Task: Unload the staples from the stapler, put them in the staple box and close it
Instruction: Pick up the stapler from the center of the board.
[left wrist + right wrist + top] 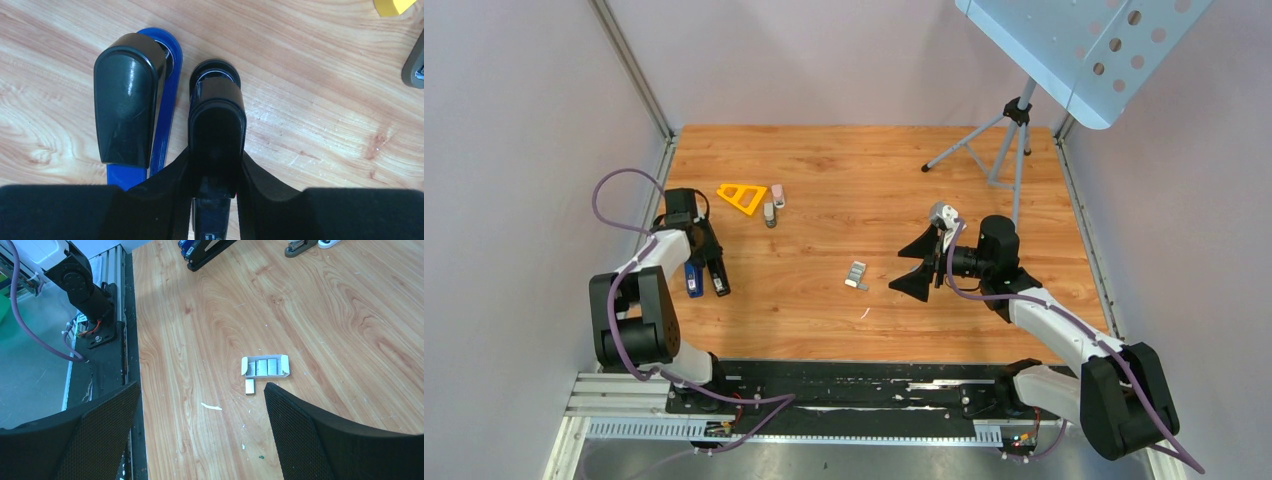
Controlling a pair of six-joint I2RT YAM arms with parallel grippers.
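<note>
The top view shows both arms together. The left gripper (706, 275) is seen low at the table's (844, 170) left edge, near the wall. The right gripper (914, 266) is held above the middle right, jaws spread wide with nothing between them.

In the left wrist view one stapler (169, 85) is seen on the wood, its blue body running under the left finger (125, 100). A black round-ended stapler is seen between the fingers. The fingers stand narrowly apart, with the black stapler between them. The black stapler appears to be clamped. From above, the ends of the blue and the black stapler (694, 284) show beside the fingers.

The right wrist view shows the staple box (265, 366) lying open, with strips inside. One loose strip (250, 386) lies just beside it, and a white scrap (211, 406) lies nearer the rail (107, 340). The blue and black staplers are cut off by that view's top edge.

A yellow triangle (742, 197) and a grey small stapler (770, 214) lie beyond the left gripper, apart from it. Both are clipped at the left wrist view's right edge. A tripod (1004, 140) stands at the far right corner. Bare wood is left between the two grippers and across the far middle.
</note>
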